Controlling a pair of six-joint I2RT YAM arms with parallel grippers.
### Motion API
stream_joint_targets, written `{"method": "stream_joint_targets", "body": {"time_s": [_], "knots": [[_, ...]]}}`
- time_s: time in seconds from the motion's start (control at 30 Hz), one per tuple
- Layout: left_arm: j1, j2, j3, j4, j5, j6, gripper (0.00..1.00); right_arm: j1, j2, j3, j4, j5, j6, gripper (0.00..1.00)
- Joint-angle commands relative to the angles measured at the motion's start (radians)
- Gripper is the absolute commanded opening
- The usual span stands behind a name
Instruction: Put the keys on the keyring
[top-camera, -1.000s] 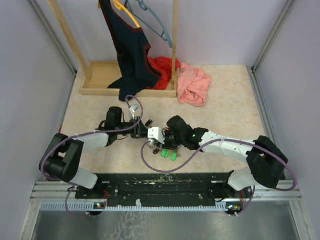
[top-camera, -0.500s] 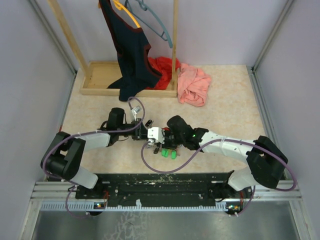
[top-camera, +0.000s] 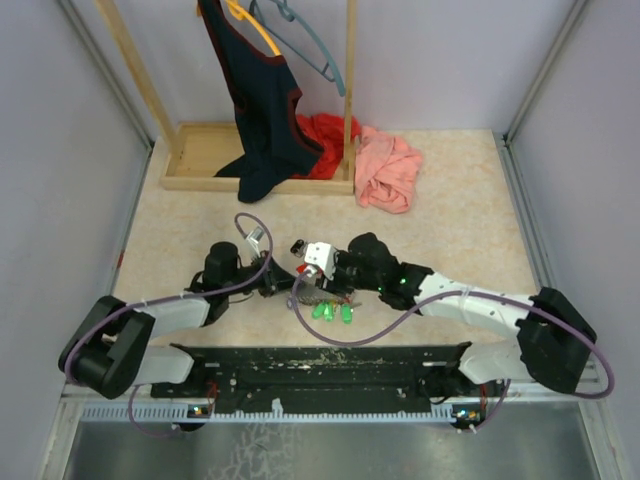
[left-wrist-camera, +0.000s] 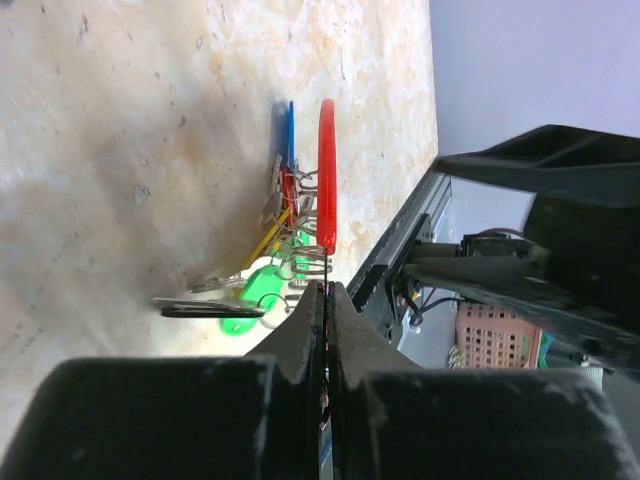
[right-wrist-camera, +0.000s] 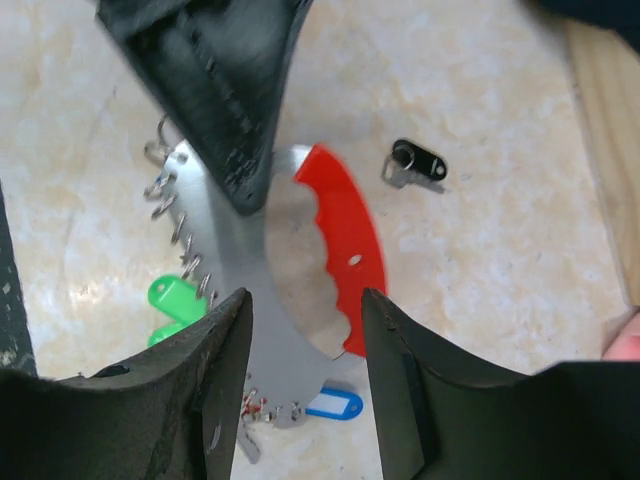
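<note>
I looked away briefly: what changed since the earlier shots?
The left arm and right arm drew their elbows outward; the left gripper drew back toward the near edge, shut on the keyring, the open right gripper straddling it. The green keys, clothes and rack stayed put.

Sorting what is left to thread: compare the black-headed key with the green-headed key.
The black-headed key lies alone on the table, clear of the keyring; the green-headed key sits beside the keyring's grey edge. The black head is dark, the green one bright. Both are small, with plastic heads.
</note>
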Motion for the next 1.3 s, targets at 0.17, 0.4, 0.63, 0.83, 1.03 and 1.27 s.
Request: {"method": "stream_joint_targets", "body": {"time_s": [0.17,0.4,0.63,0.83,1.03,1.27], "knots": [[-0.143,-0.082,-0.107,0.229,-0.35,-0.24,0.01,0.048,-0.174,-0.128,0.357,0.107,0.382,0.47],[-0.163,-0.062,-0.175,0.423,-0.467,-0.354,0.01,0.084,-0.201,-0.195,0.427,0.152,0.642,0.53],[-0.167,-0.035,-0.185,0.493,-0.517,-0.429,0.01,0.088,-0.164,-0.201,0.432,0.165,0.746,0.38],[-0.171,-0.021,-0.196,0.524,-0.54,-0.459,0.01,0.088,-0.101,-0.192,0.468,0.151,0.803,0.26],[-0.177,-0.016,-0.196,0.537,-0.544,-0.471,0.01,0.088,-0.043,-0.188,0.503,0.153,0.808,0.16],[-0.18,-0.014,-0.198,0.547,-0.545,-0.477,0.02,0.088,-0.005,-0.188,0.542,0.167,0.805,0.15]]}}
